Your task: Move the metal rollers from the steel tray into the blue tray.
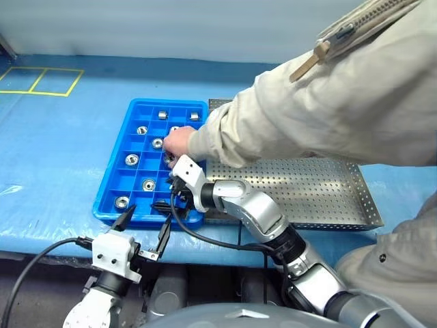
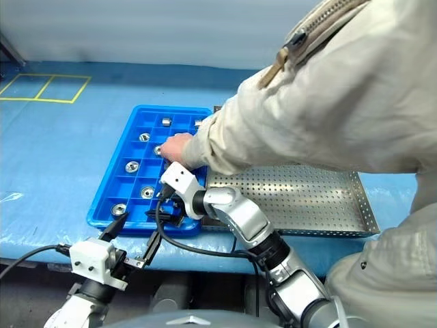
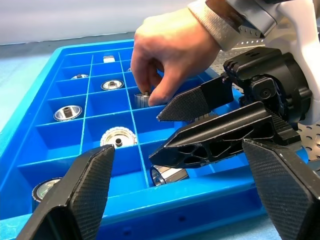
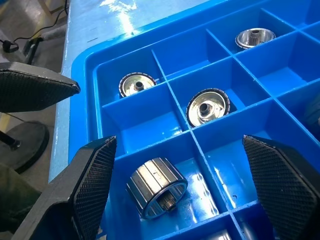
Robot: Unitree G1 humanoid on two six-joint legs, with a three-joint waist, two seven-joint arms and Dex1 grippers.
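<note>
Right gripper [image 4: 175,185] spread wide over a ribbed silver metal roller [image 4: 156,194] lying in the bright blue gridded plastic tray [image 1: 113,179]; left gripper [image 1: 145,229] wide too; no writing legible

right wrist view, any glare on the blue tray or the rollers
Right wrist view: white glare on the blue tray rim and table beyond, bright highlights on the lying metal roller. Left wrist view: the left tool's near fingers look soft, while the person's hand is sharp.

Blue table cover [image 1: 48,157] with yellow taped squares [image 1: 41,80]; person's beige sleeve [image 1: 328,116]
</note>
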